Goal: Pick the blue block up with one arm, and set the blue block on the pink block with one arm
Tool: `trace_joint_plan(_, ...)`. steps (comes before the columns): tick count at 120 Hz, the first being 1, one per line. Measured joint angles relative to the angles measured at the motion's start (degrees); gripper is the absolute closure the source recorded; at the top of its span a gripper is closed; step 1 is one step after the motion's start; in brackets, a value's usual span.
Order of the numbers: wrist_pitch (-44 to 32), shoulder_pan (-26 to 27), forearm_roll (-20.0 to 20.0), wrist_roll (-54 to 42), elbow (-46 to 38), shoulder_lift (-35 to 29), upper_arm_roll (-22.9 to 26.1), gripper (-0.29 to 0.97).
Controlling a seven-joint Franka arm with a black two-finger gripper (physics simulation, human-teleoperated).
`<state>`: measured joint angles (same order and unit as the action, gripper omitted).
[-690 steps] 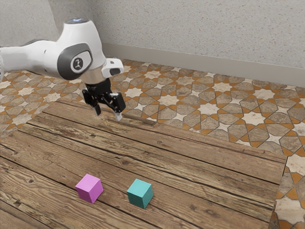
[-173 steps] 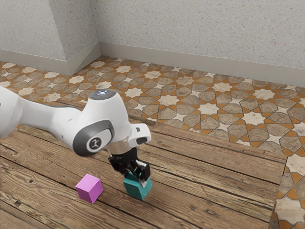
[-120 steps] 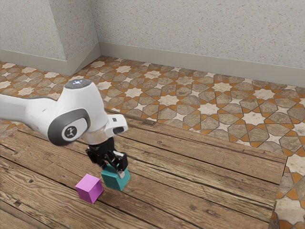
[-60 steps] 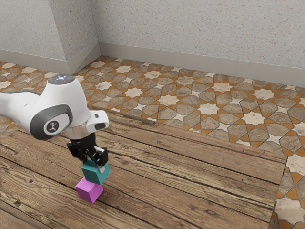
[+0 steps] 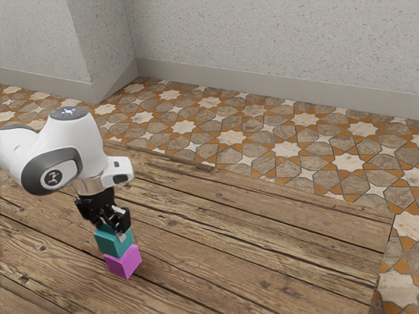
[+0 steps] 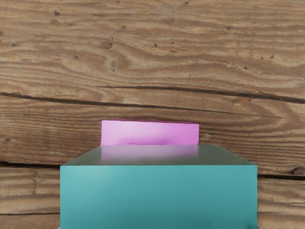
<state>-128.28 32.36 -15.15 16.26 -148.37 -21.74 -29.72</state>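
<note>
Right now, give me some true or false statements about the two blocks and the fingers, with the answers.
1. The blue block sits on top of the pink block. False: the fingers still hold it a little above the pink block.
2. The fingers hang open, clear of the blue block. False: they clamp it from two sides.
3. The pink block stands on the tiled floor. False: it stands on the wooden table.
4. In the wrist view, part of the pink block's top shows past the blue block's edge. True.
</note>
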Motion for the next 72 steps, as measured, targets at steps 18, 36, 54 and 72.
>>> trace_joint_plan(18,0.2,0.2,-0.5,-0.1,0.0,0.1,-0.1,0.38)
trace_joint_plan(36,0.3,0.3,-0.8,-0.1,0.4,0.7,-0.2,0.38)
trace_joint_plan(54,0.3,0.4,-0.9,-0.1,0.6,1.1,-0.2,0.38)
trace_joint_plan(72,0.3,0.5,-1.0,-0.2,1.0,1.6,-0.2,0.38)
